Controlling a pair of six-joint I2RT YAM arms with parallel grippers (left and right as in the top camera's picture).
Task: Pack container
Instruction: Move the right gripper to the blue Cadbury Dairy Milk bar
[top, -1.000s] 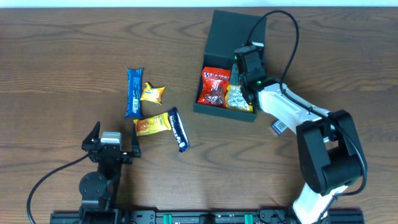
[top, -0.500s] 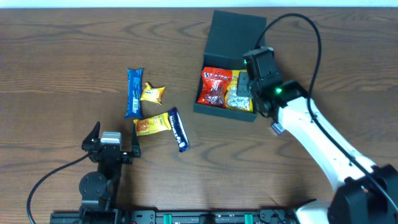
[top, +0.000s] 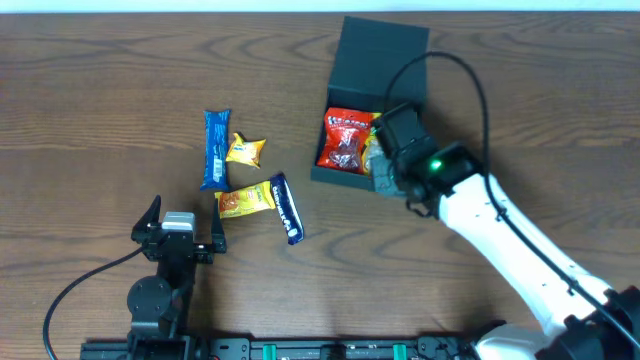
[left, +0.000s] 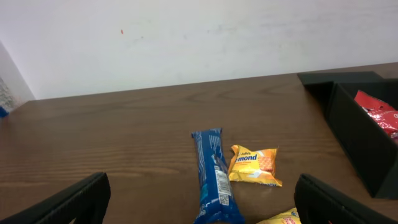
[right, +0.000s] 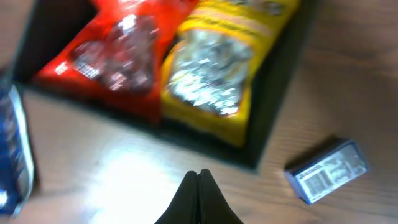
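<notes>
the dark teal-black matte square cardboard container (top: 340, 177) sits on the far right part of the brown wooden table (top: 100, 100), its hinged flap lid (top: 385, 55) open on the far side. inside lie a red foil snack packet (top: 343, 140) and, to its right, a yellow and silver snack packet (right: 227, 74).

the right gripper (right: 199, 176) hangs over the container's near right corner with its fingers pressed together and nothing between them. the likely trouble is here: a low sweep could catch the near wall and shove the light box, or snag the yellow packet, which rides up against the rim, and drag it out.

a small grey boxy packet with a barcode (right: 323, 171) lies on the table just right of the container and could be knocked away by the arm.

well to the left, four snacks wait unpacked: a long blue bar (top: 215, 148), a small yellow packet (top: 245, 150) beside it, an orange-yellow packet (top: 243, 202) and a dark blue bar (top: 286, 208), the last two touching, so a grasp on one may take the other along. the left gripper (top: 183, 225) sits near them, jaws spread wide and empty. nothing blocks the box's mouth.
</notes>
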